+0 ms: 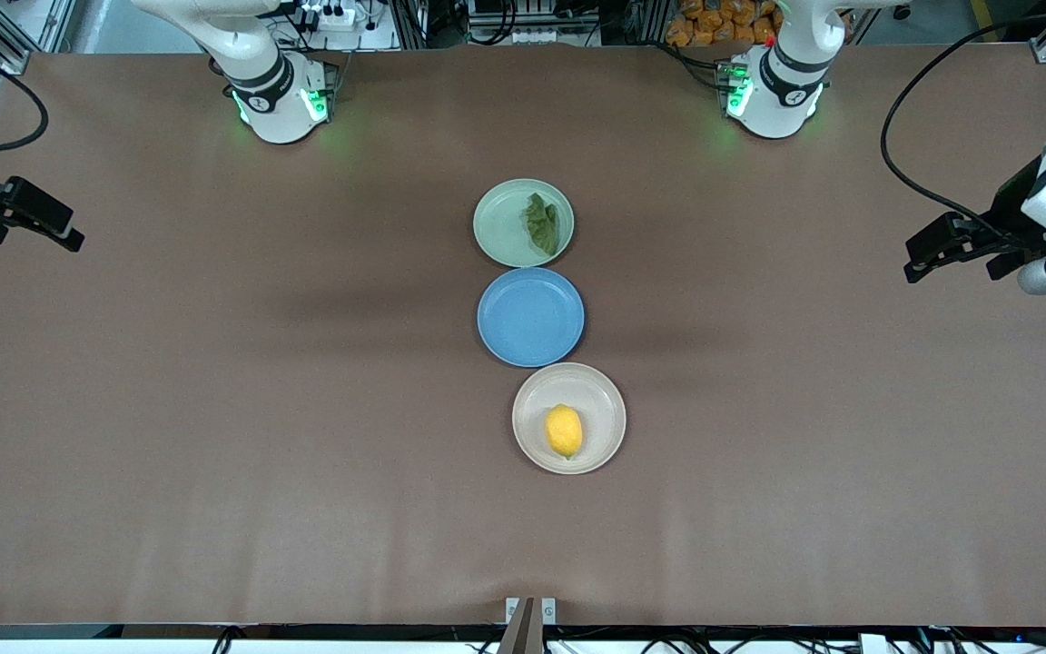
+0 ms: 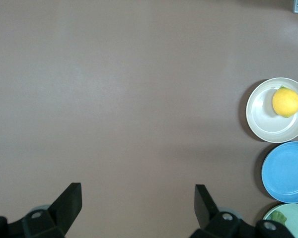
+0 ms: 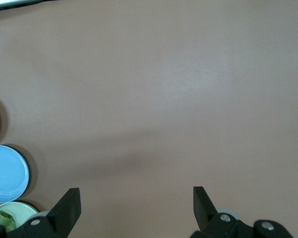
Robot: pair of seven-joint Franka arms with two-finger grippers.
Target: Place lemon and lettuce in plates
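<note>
Brown surface (image 1: 214,409) carries three plates in a row down its middle. The lemon (image 1: 564,431) lies in the beige plate (image 1: 605,391), nearest the front camera; the lettuce (image 1: 542,224) lies in the mint plate (image 1: 498,222), farthest from it, with the bare blue plate (image 1: 530,317) between. Both placements appear done, so little is judged to remain beyond keeping clear. The left hand (image 1: 927,252) waits over the left arm's end, fingers spread wide and holding nothing; the right hand (image 1: 51,227) waits likewise over the right arm's end.
</note>
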